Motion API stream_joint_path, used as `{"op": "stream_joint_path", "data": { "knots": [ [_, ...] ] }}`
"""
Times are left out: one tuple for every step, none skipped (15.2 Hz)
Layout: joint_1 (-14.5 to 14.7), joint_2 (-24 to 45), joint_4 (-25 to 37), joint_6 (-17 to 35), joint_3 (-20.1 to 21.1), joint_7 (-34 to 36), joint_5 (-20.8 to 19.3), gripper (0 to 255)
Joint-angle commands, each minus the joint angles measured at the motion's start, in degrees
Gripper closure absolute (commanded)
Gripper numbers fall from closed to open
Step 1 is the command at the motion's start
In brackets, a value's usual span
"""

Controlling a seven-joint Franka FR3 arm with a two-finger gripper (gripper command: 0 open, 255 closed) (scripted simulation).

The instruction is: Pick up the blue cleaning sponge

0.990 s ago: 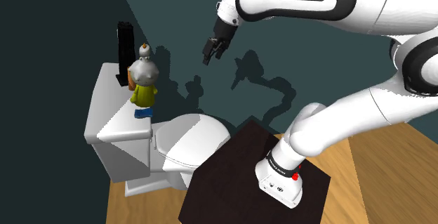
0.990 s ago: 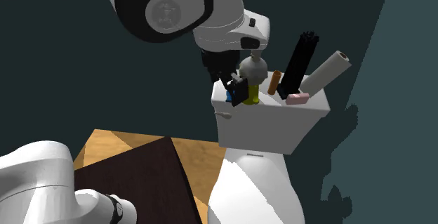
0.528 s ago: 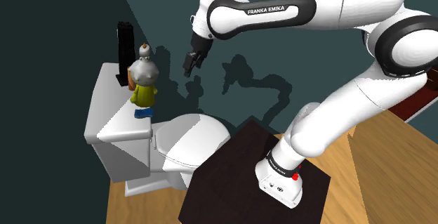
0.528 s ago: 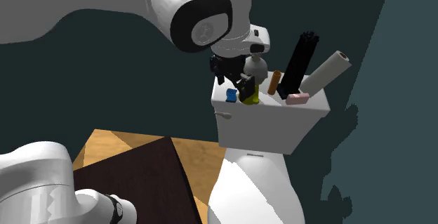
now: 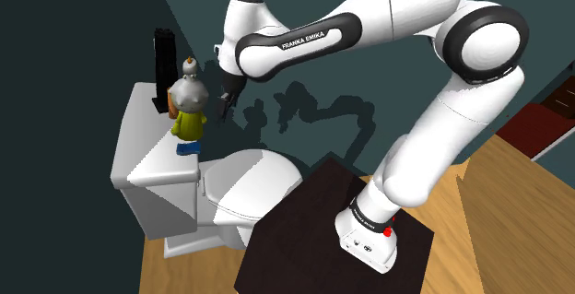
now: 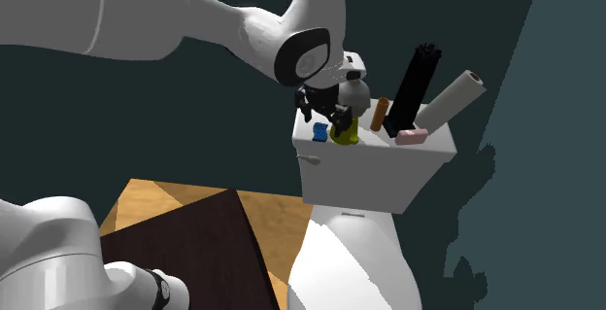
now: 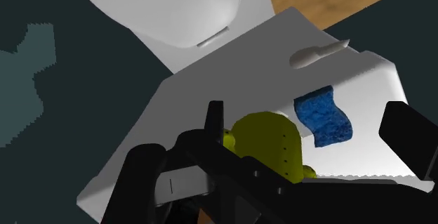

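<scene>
Blue sponge point(image 5: 189, 149) lies flat on the white toilet tank lid point(image 5: 138, 145), near a front corner, just beside the base of a yellow-green figure point(image 5: 190, 123) with a round grey head. The black gripper point(image 5: 226, 99) hangs above the tank beside the figure's head. In the wrist view its fingers point(image 7: 410, 138) stand wide apart, the sponge lying beyond them, ungrasped. A tall black object point(image 6: 413, 85), pink block point(image 6: 412, 137) and pale roll point(image 6: 452, 99) occupy the lid's rear.
</scene>
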Motion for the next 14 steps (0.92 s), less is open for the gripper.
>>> {"op": "stream_joint_path", "data": {
  "knots": [
    [0.66, 3.97, 1.66, 1.72, 0.7, -0.26, -1.67, 0],
    [1.04, 5.93, 2.56, 2.46, 1.01, -0.29, -2.58, 0],
    [1.45, 7.9, 3.49, 3.16, 1.28, -0.31, -3.53, 0],
    [1.9, 9.87, 4.47, 3.8, 1.5, -0.31, -4.51, 0],
    [2.37, 11.84, 5.48, 4.4, 1.69, -0.29, -5.51, 0],
    [2.89, 13.81, 6.53, 4.95, 1.83, -0.28, -6.52, 0],
    [3.43, 15.77, 7.63, 5.46, 1.94, -0.26, -7.55, 0],
    [3.99, 17.74, 8.75, 5.91, 2.03, -0.25, -8.58, 0],
    [4.36, 18.91, 9.45, 6.17, 2.03, -0.26, -9.18, 0],
    [4.44, 19.41, 9.3, 6.8, 1.92, -0.07, -9.42, 0],
    [4.52, 19.93, 9.17, 7.42, 1.81, 0.13, -9.66, 0],
    [4.59, 20.45, 9.05, 8.04, 1.7, 0.33, -9.91, 0],
    [4.67, 20.98, 8.94, 8.65, 1.58, 0.53, -10.16, 0],
    [4.75, 21.51, 8.85, 9.26, 1.46, 0.74, -10.41, 0]
  ]
}}
